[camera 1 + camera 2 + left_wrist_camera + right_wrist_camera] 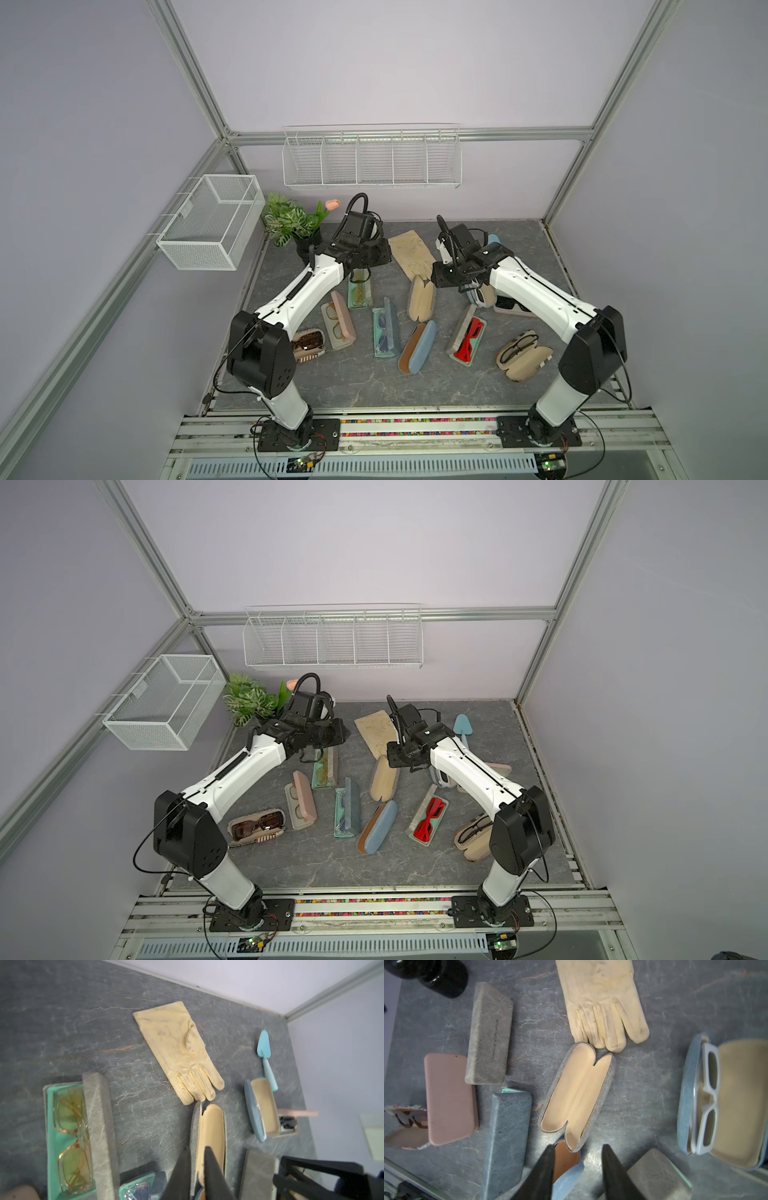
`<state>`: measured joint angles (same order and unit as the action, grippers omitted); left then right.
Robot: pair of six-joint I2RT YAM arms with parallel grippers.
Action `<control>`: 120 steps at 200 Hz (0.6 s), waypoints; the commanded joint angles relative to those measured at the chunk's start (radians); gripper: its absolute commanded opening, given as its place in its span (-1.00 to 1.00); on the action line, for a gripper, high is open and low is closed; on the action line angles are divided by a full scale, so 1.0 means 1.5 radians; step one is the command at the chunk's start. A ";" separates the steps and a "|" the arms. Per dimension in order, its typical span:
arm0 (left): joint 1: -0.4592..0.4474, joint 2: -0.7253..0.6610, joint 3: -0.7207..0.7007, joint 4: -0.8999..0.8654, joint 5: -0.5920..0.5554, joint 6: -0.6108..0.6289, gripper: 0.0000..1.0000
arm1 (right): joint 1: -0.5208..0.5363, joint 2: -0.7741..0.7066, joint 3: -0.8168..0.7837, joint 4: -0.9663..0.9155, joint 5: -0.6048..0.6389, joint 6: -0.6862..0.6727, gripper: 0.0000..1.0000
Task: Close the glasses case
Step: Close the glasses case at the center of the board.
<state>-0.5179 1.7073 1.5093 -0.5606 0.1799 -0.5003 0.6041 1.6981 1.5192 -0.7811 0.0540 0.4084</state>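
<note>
Grey fabric glasses case (577,1095) lies open and empty on the slate-patterned tabletop (643,1084), between the two arms, with one end just beside the fingertips of a cream glove (602,1001). Left gripper (197,1148) is raised off the surface, jaws clenched on nothing. Right gripper (578,1145) is also raised, jaws apart and empty.

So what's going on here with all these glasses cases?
Two robot arms reach over a table strewn with glasses cases, most lying open, some with glasses inside. The right gripper, jaws apart, hangs close to an empty grey case lined in beige, which lies wide open. The left gripper, shut, hangs over the cases nearby. Neither holds anything.
</note>
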 commanded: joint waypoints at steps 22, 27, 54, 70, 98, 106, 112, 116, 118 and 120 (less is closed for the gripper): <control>-0.042 0.088 0.054 -0.052 0.004 0.018 -1.00 | 0.000 -0.015 -0.031 -0.035 0.023 0.012 -0.81; -0.047 0.098 0.059 -0.056 0.002 0.019 -1.00 | 0.001 -0.013 -0.035 -0.034 0.023 0.012 -0.84; -0.062 0.135 0.078 -0.080 -0.010 0.019 -1.00 | -0.003 0.001 -0.057 -0.031 0.028 0.020 -0.86; -0.063 0.149 0.083 -0.095 -0.012 0.019 -1.00 | -0.006 0.010 -0.069 -0.025 0.028 0.025 -0.86; -0.064 0.165 0.080 -0.115 -0.027 0.016 -1.00 | -0.009 0.029 -0.087 -0.013 0.023 0.028 -0.83; -0.065 0.170 0.079 -0.121 -0.029 0.016 -1.00 | -0.010 0.037 -0.093 -0.009 0.021 0.029 -0.82; -0.065 0.174 0.078 -0.125 -0.031 0.017 -1.00 | -0.011 0.042 -0.097 -0.006 0.018 0.031 -0.82; -0.066 0.176 0.077 -0.127 -0.030 0.016 -1.00 | -0.011 0.046 -0.098 -0.003 0.016 0.031 -0.82; -0.067 0.178 0.076 -0.127 -0.030 0.016 -1.00 | -0.011 0.047 -0.099 -0.002 0.015 0.032 -0.82; -0.067 0.179 0.075 -0.128 -0.032 0.016 -1.00 | -0.011 0.049 -0.101 -0.002 0.014 0.032 -0.81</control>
<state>-0.6109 1.9469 1.6001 -0.7033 0.1574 -0.4862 0.5922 1.7302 1.4002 -0.8001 0.0818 0.4305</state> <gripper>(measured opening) 0.041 0.089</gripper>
